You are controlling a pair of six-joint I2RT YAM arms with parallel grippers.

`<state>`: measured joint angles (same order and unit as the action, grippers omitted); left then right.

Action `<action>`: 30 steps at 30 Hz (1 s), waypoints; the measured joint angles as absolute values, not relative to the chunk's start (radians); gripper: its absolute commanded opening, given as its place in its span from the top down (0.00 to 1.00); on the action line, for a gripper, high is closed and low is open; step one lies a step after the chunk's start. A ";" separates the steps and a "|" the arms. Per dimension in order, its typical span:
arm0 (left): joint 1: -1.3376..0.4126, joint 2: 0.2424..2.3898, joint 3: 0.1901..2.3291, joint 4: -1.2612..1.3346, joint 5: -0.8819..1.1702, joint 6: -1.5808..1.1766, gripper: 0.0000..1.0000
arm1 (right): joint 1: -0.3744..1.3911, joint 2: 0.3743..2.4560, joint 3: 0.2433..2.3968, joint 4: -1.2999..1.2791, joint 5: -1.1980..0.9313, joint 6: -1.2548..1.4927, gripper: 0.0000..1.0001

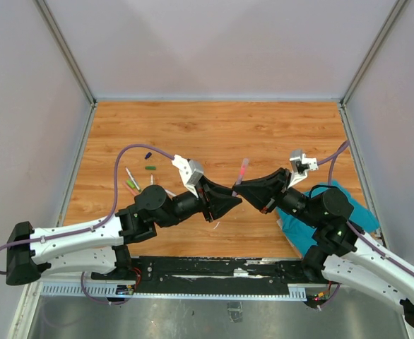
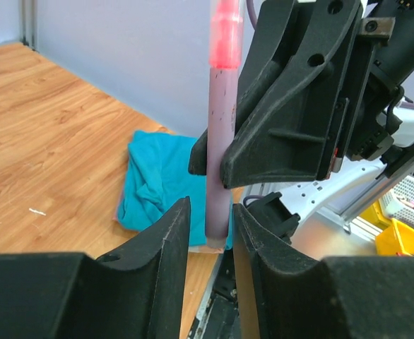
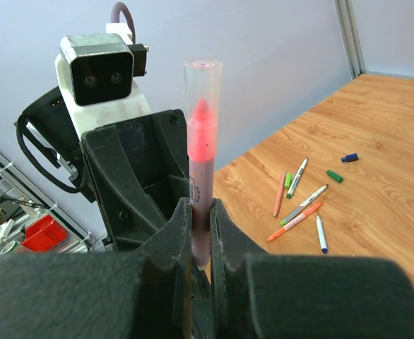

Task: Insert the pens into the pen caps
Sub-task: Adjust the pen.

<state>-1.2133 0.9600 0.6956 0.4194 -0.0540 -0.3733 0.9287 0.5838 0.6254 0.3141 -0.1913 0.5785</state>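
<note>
A pink pen (image 3: 201,169) stands upright between the two arms at the table's middle (image 1: 242,169). A translucent pen cap (image 3: 203,92) sits over its pink tip. My right gripper (image 3: 200,212) is shut on the pen's grey barrel. My left gripper (image 2: 210,212) faces it, jaws standing close on either side of the barrel's lower end (image 2: 220,212), with a thin gap showing on the left side. Several other pens (image 3: 299,205) lie on the wood at the left (image 1: 133,180), with a green cap (image 3: 334,176) and a dark blue cap (image 3: 349,157) beside them.
A crumpled teal cloth (image 1: 301,225) lies at the right under the right arm, and it also shows in the left wrist view (image 2: 157,183). Grey walls enclose the wooden table (image 1: 214,134) on three sides. The arms' black base rail (image 1: 214,268) runs along the near edge.
</note>
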 measured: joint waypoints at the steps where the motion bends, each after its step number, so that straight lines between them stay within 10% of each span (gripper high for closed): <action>1: -1.213 0.960 0.696 0.423 -0.053 -0.373 0.64 | 0.929 0.584 0.621 0.314 -0.192 0.579 0.99; 20: -1.213 0.957 0.701 0.428 -0.065 -0.374 1.00 | 0.929 0.588 0.593 0.328 -0.215 0.600 0.99; 30: -1.213 0.957 0.701 0.405 -0.076 -0.374 0.99 | 0.929 0.572 0.599 0.281 -0.205 0.567 0.66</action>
